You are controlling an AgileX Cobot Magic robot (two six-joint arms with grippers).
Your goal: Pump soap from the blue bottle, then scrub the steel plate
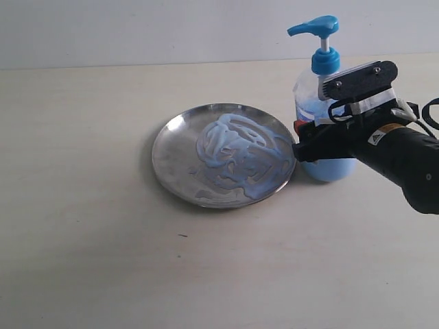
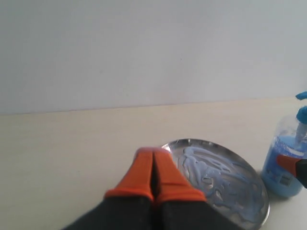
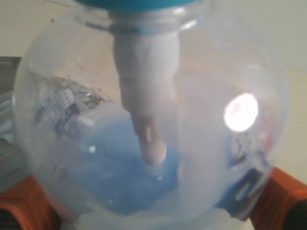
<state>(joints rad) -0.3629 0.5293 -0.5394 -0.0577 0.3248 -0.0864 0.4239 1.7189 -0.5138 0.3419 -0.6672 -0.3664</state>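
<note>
**Two grippers, one around the bottle, one closed high above the table**

One plate (image 1: 173, 147) of shiny steel lies near the middle of the pale table (image 1: 103, 260). Its surface is smeared with soap (image 1: 233, 154) in pale blue swirls, mostly from the centre toward 3 o'clock; the part at 9 o'clock is nearly bare.

Just beside the plate's rim, at about 2 o'clock from it, the bottle (image 1: 308, 89) stands upright. Its blue pump head (image 1: 314, 27) points its spout toward 9 o'clock. The lower part of the bottle is filled with light blue liquid.

Coming in from 4 o'clock, the black right arm brings the right gripper (image 1: 317, 142) to the bottle at mid height. Its jaws stand wide, one on each side of the clear body. In the right wrist view the orange fingertips (image 3: 283, 191) show at both sides of the round bottle, very close to it. Whether they press on it or only stand beside it, I cannot tell.

The left gripper (image 2: 153, 177) appears only in its own camera. Its orange fingers (image 2: 139, 175) are pressed together with nothing between them, and they are high above the table, away from the plate. The bottle stands at the far side of the plate from them.
</note>
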